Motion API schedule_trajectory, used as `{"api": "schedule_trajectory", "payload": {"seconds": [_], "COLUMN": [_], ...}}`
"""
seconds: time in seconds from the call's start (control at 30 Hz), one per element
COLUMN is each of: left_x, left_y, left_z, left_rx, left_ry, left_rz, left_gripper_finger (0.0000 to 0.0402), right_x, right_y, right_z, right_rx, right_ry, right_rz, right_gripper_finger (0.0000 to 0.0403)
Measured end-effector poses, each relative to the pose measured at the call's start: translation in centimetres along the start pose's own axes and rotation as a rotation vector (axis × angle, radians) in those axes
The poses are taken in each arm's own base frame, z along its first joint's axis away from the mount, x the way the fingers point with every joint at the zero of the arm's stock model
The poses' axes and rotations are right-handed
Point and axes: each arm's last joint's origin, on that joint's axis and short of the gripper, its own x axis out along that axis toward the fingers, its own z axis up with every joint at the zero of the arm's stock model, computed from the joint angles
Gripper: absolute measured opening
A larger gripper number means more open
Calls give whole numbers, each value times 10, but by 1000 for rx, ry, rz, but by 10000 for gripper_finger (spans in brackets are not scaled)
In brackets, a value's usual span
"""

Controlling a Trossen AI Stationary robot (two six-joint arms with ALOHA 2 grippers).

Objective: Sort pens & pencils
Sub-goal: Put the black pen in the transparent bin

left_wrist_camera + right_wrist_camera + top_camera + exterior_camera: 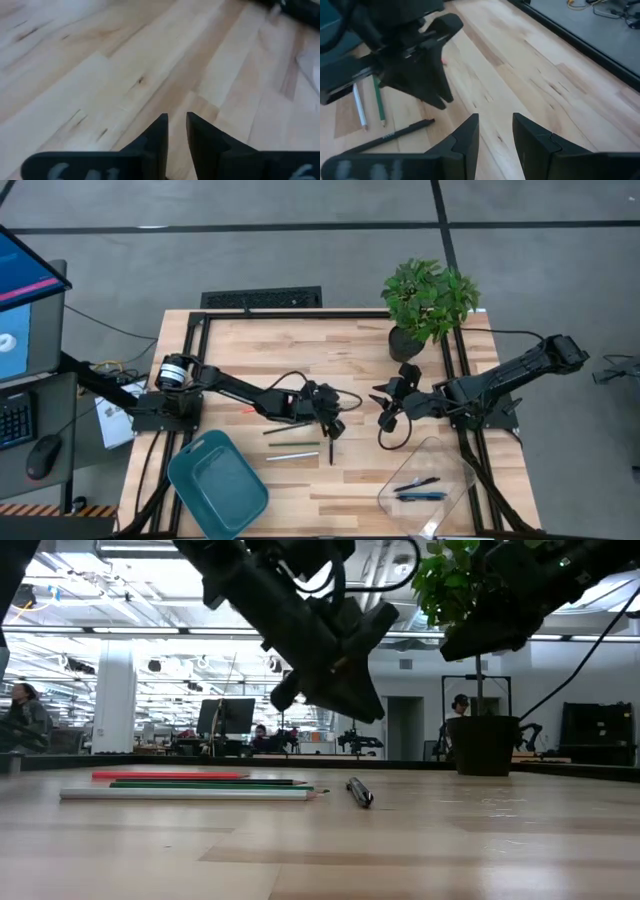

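Currently our left claw (333,425), fingers a narrow gap apart and pinching nothing, hovers above the black pen (331,451) beside the pencils (292,446), seemingly lining up a pick; right claw (385,402) waits spread.

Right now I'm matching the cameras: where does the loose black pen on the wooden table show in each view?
High view: slim black pen lies centre, below the left gripper.
Low view: pen centre, right of the pencils.
Left wrist view: not in it.
Right wrist view: pen lower left.
Shared landmark: pale pencil.
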Motion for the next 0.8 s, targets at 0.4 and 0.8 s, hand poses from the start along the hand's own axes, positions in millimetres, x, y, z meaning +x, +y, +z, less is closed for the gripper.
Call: {"api": "schedule_trajectory", "payload": {"seconds": [0.4,0.8], "left_x": [-16,-54], "left_y": [12,7], "left_z": [-11,4], "left_rx": [170,249], "left_ry": [210,193], "left_rz": [188,159], "left_gripper_finger": [101,117], "right_x": [6,54], "right_y": [3,26], "right_z": [-8,-9], "right_rx": [48,32], "right_ry": [28,94], "right_rz": [123,195], "right_gripper_finger": [139,139]}}
